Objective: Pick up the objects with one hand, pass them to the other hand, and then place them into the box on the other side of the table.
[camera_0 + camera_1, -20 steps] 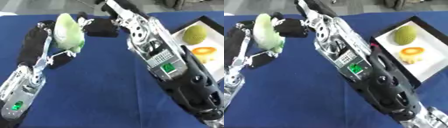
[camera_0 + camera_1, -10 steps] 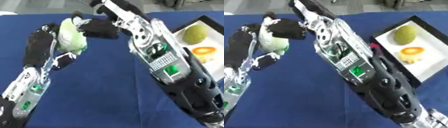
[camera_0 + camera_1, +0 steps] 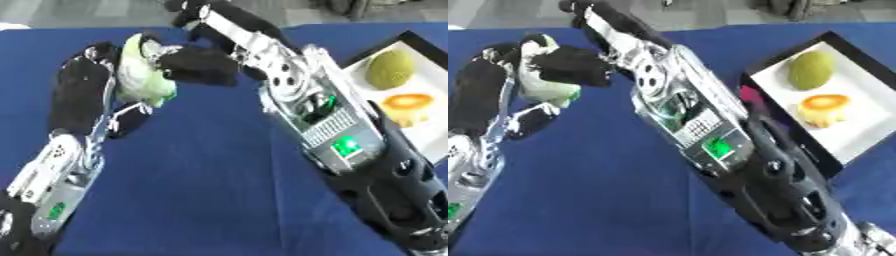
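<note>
Between both hands, above the far left of the blue table (image 3: 201, 165), the handover is being made. A pale green leafy vegetable (image 3: 140, 75), perhaps a small cabbage, is cradled by the left hand (image 3: 87, 85), whose fingers are curled up around its back and underside. From the other side it is met by the right hand (image 3: 199, 65), dark thumb reaching across its upper right face; the fingers are still open, clear of it.

For a clean pass, the left fingers should be kept closed until the right fingers and thumb are wrapped well round the body, not just its leafy edge. The surface looks crinkled and probably yielding, so a broad wrap seems safer than a pinch.

Well off to the right of those fingers, the black-rimmed box (image 3: 859, 145) with its white floor is waiting, already holding a rounded green fruit (image 3: 810, 70) and an orange-topped piece (image 3: 824, 107).
</note>
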Controlling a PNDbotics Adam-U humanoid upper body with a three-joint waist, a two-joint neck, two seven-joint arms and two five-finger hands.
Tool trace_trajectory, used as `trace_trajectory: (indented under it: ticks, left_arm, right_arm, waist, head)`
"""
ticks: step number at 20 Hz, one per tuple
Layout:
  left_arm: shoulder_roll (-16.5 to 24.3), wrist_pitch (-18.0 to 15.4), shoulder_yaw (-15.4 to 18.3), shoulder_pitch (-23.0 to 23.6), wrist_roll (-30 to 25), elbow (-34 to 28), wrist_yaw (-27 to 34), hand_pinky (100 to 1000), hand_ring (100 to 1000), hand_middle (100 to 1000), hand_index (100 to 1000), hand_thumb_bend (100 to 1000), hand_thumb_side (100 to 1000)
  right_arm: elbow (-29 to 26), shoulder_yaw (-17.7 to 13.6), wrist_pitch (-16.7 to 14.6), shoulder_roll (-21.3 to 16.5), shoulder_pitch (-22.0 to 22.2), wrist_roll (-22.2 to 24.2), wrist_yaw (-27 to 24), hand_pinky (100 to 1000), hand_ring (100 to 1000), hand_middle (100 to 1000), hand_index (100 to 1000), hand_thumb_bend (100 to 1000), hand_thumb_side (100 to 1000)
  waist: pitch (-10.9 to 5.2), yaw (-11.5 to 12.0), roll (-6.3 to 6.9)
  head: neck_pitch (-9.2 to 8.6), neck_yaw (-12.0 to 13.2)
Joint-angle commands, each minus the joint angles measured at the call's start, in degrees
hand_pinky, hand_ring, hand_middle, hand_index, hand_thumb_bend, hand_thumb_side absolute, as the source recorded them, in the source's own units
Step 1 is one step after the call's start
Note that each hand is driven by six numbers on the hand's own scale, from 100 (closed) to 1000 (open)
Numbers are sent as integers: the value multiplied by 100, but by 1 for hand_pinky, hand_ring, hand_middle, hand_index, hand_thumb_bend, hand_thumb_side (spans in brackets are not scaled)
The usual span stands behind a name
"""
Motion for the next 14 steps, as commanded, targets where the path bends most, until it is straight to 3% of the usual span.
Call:
trace_trajectory:
  ticks: [1, 10, 14]
  left_arm:
    - [38, -92, -13, -88, 217, -197, 14, 645, 537, 482, 558, 100, 214]
    - [53, -436, -114, -139, 756, -402, 169, 642, 534, 480, 554, 100, 208]
    - [39, -724, -211, -182, 859, -427, 136, 645, 538, 482, 556, 100, 207]
  right_arm:
    - [110, 63, 373, 66, -79, 478, 125, 753, 899, 895, 994, 100, 681]
    - [542, 242, 373, 221, -84, 713, 419, 764, 902, 896, 995, 100, 703]
    - [717, 270, 373, 328, -91, 736, 333, 740, 871, 862, 957, 100, 645]
  waist:
    - [-86, 19, 8]
    - [-64, 60, -23]
    - [-50, 76, -25]
  head:
    - [-50, -9]
    - [-66, -22]
    - [-54, -49]
